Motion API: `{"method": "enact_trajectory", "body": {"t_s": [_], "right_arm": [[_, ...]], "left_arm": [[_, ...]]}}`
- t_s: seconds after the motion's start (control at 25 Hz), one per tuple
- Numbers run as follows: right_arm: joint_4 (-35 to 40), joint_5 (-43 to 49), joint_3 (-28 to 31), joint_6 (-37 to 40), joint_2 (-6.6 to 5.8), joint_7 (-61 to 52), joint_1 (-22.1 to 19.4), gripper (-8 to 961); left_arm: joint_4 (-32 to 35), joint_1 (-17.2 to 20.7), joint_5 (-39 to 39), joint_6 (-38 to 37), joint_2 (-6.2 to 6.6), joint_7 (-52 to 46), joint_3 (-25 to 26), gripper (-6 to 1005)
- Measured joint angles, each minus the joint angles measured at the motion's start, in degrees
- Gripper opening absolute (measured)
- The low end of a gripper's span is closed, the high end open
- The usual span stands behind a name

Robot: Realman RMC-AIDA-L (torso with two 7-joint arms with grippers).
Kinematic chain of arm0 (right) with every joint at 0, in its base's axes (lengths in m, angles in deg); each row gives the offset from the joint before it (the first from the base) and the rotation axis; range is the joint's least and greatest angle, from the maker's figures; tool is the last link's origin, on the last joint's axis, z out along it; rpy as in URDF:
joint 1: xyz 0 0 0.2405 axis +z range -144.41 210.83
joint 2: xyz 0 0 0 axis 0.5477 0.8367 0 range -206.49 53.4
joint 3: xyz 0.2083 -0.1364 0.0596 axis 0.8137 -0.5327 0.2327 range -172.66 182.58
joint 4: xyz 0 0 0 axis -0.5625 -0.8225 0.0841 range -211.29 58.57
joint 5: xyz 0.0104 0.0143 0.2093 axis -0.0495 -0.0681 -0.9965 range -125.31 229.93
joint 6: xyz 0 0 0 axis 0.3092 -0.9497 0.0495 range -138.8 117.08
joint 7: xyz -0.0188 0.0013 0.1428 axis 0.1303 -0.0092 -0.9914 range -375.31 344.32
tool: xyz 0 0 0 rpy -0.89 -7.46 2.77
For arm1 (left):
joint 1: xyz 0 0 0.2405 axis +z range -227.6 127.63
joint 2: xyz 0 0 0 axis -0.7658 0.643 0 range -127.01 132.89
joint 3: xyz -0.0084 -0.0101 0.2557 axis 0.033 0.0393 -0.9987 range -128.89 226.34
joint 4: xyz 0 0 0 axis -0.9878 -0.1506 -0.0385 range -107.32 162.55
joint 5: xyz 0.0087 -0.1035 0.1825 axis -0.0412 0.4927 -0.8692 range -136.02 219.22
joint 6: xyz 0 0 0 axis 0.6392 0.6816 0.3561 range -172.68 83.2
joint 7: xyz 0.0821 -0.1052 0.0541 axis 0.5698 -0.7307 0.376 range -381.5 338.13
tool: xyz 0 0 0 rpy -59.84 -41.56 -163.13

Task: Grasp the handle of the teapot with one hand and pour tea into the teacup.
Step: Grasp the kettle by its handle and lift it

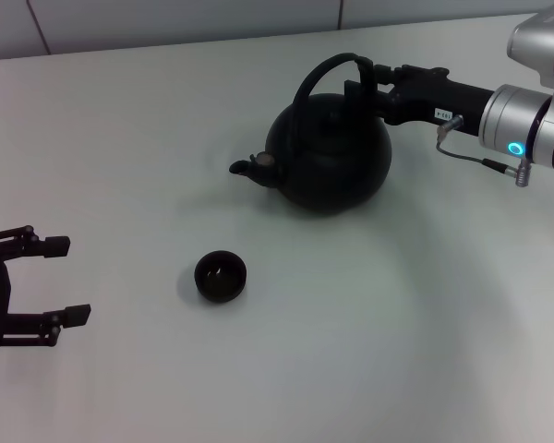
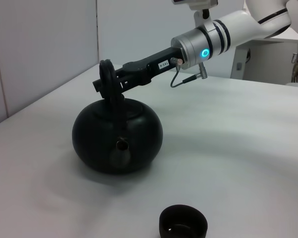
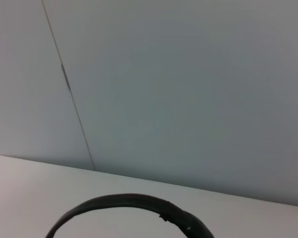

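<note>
Teapot [image 1: 331,155]: upright on desk [image 1: 425,323], spout facing teacup [image 1: 221,276].
Right gripper [image 1: 362,85]: fingers closing on handle [image 1: 325,72].
Left gripper [image 1: 63,281]: fingers apart, well away.

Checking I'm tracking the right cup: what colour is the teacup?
Matte black all over; the teacup shows best in the head view.

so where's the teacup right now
In the head view the teacup sits on the white table, nearer the robot than the teapot, off its spout end, with the left gripper open to its left.
</note>
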Motion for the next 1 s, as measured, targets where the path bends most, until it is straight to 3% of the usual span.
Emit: {"method": "enact_trajectory", "body": {"t_s": [0.08, 0.2, 0.4, 0.64, 1.0], "right_arm": [[0.00, 0.00, -0.07, 0.04, 0.00, 0.00, 0.01, 730], [-0.03, -0.10, -0.09, 0.06, 0.02, 0.00, 0.01, 473], [-0.02, -0.34, -0.09, 0.53, 0.06, 0.04, 0.00, 216], [0.00, -0.34, -0.08, 1.23, 0.17, 0.95, -0.11, 126], [0.36, -0.29, -1.81, 1.54, 0.15, 0.95, -0.11, 125]], "left_arm": [[0.02, 0.03, 0.00, 0.02, 0.03, 0.02, 0.00, 861], [0.01, 0.05, 0.00, 0.04, 0.03, 0.02, 0.00, 861], [0.01, 0.17, 0.00, 0.25, 0.03, 0.12, 0.07, 860], [0.00, 0.25, -0.02, 0.40, 0.03, 0.17, 0.09, 860], [-0.01, 0.25, -1.01, 0.47, 0.06, 0.20, 0.09, 860]]}}
